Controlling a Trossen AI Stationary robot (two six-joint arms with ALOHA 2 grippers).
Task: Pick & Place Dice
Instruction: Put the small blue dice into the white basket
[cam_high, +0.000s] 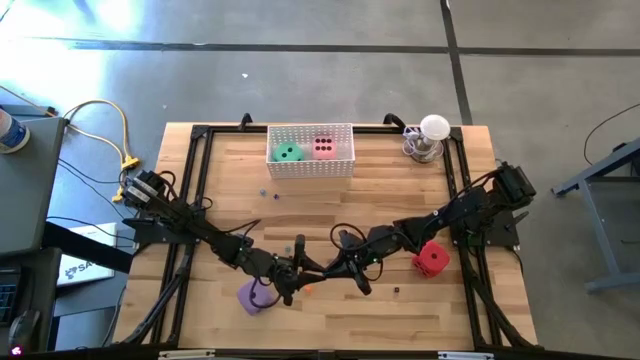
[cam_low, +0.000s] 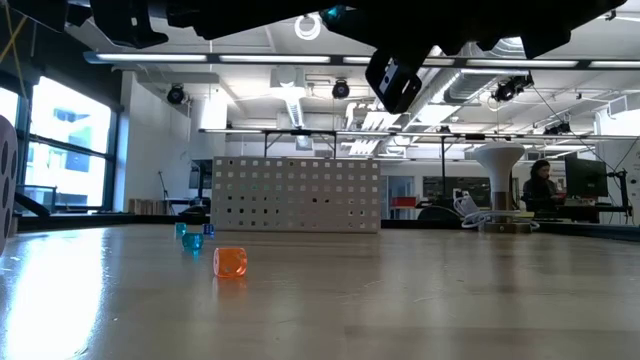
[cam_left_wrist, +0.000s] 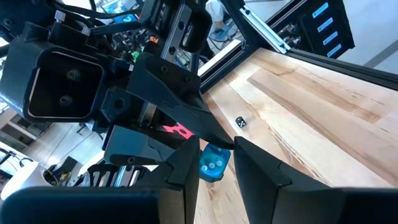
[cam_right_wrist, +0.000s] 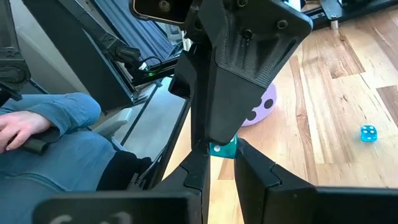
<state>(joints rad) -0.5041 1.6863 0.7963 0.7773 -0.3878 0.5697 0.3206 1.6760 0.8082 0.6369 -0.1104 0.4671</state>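
Overhead, the two arms meet well above the near middle of the desk, the left pincer and the right pincer tip to tip. A white basket at the far edge holds the green die and the pink die side by side. The purple die lies near the front, just left of the left pincer. The red die lies on the right, beside the right arm.

At desk height, the basket stands in the far middle. A small orange cube lies nearer, with small blue cubes behind it. A person sits far right in the room.

From the left wrist, a small blue-green cube sits in the left pincer, met by the other arm's tip. Whether the left pincer grips it I cannot tell.

From the right wrist, the right pincer is closed on that small blue-green cube, with the left arm's tip pressed against it. The purple die lies just beyond, and a person's leg shows off the desk.
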